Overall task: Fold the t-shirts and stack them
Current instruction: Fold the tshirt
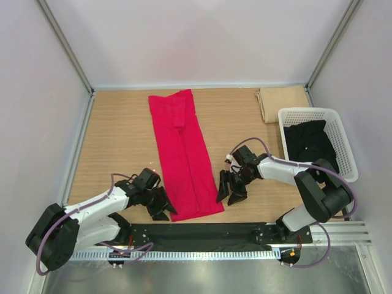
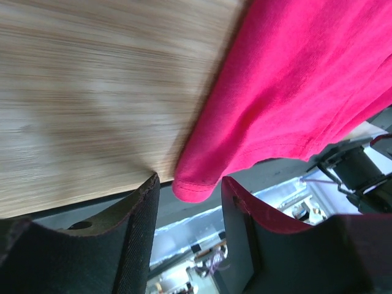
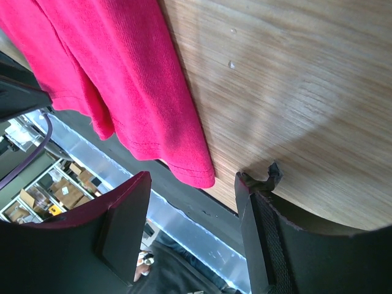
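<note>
A crimson red t-shirt lies on the wooden table, folded into a long narrow strip that runs from the back to the near edge. My left gripper sits at the strip's near-left corner, open. In the left wrist view that hem corner hangs between the tips of my left gripper, unpinched. My right gripper stands open at the near-right corner. In the right wrist view the shirt ends just ahead of the gap of my right gripper.
A white lattice basket stands at the right with a black garment inside. A tan folded cloth lies at the back right. The table's black front edge runs just below the shirt's hem. Walls close in on three sides.
</note>
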You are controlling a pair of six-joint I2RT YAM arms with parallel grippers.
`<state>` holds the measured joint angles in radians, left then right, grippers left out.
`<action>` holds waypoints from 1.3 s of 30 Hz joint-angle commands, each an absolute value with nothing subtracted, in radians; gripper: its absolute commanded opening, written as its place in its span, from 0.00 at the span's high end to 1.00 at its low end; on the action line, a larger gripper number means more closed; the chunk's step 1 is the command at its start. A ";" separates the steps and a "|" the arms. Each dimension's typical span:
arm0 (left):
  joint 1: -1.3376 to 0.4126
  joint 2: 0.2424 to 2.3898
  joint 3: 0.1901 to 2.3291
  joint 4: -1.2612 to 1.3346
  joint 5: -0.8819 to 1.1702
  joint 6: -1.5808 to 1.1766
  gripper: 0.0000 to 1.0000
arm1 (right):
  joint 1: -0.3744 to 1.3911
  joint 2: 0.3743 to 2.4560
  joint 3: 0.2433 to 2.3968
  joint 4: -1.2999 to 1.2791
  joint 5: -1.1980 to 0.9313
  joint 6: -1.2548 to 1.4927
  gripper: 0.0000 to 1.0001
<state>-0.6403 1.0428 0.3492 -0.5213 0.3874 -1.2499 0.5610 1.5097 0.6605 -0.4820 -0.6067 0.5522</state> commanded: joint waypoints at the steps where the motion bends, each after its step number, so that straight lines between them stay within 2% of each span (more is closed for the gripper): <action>1: -0.666 1.091 0.344 -0.482 0.367 -1.253 0.55 | 0.566 1.494 0.638 -0.479 -0.572 0.535 0.36; 6: -0.669 1.049 0.319 -0.492 0.353 -1.288 0.62 | 0.565 1.488 0.634 -0.482 -0.574 0.534 0.36; 14: -0.669 1.049 0.302 -0.471 0.353 -1.292 0.82 | 0.566 1.494 0.592 -0.466 -0.592 0.532 0.36; 20: -0.669 1.048 0.311 -0.459 0.359 -1.290 0.90 | 0.574 1.520 0.578 -0.428 -0.597 0.560 0.37; 26: -0.669 1.086 0.327 -0.448 0.379 -1.264 0.93 | 0.588 1.543 0.564 -0.376 -0.558 0.587 0.39; 31: -0.669 1.091 0.337 -0.451 0.382 -1.252 0.93 | 0.586 1.569 0.587 -0.354 -0.506 0.594 0.45; 39: -0.669 1.117 0.370 -0.479 0.382 -1.210 0.94 | 0.588 1.575 0.583 -0.374 -0.446 0.571 0.46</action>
